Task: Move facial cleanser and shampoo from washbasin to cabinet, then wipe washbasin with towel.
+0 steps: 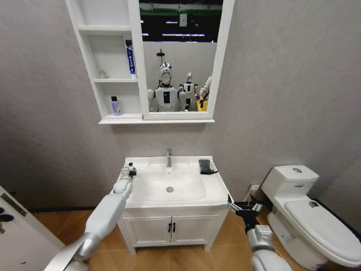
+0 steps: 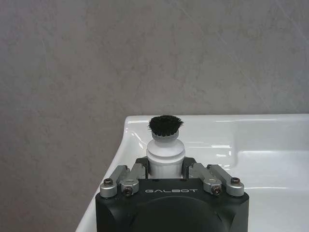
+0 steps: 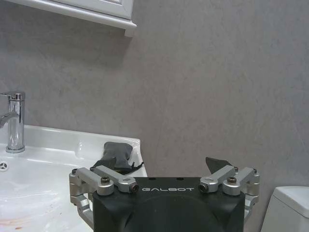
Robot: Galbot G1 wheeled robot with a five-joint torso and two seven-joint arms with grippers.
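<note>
On the left rim of the white washbasin (image 1: 148, 162), my left gripper (image 1: 131, 169) is shut on the facial cleanser (image 2: 165, 145), a white bottle with a black bristle top. Whether the bottle rests on the rim or is lifted I cannot tell. A small purple bottle, apparently the shampoo (image 1: 115, 105), stands on the lowest shelf of the wall cabinet (image 1: 107, 81). The dark folded towel (image 1: 206, 166) lies on the basin's back right rim. My right gripper (image 1: 243, 209) hangs open and holds nothing, low beside the basin's front right corner, with the towel (image 3: 117, 153) ahead of it.
A chrome tap (image 1: 168, 157) stands at the back of the bowl. A blue tube (image 1: 130, 57) leans on the cabinet's middle shelf. The mirror (image 1: 180, 56) joins the shelves. A white toilet (image 1: 307, 212) sits close on the right. The two-door vanity (image 1: 169, 228) is below the basin.
</note>
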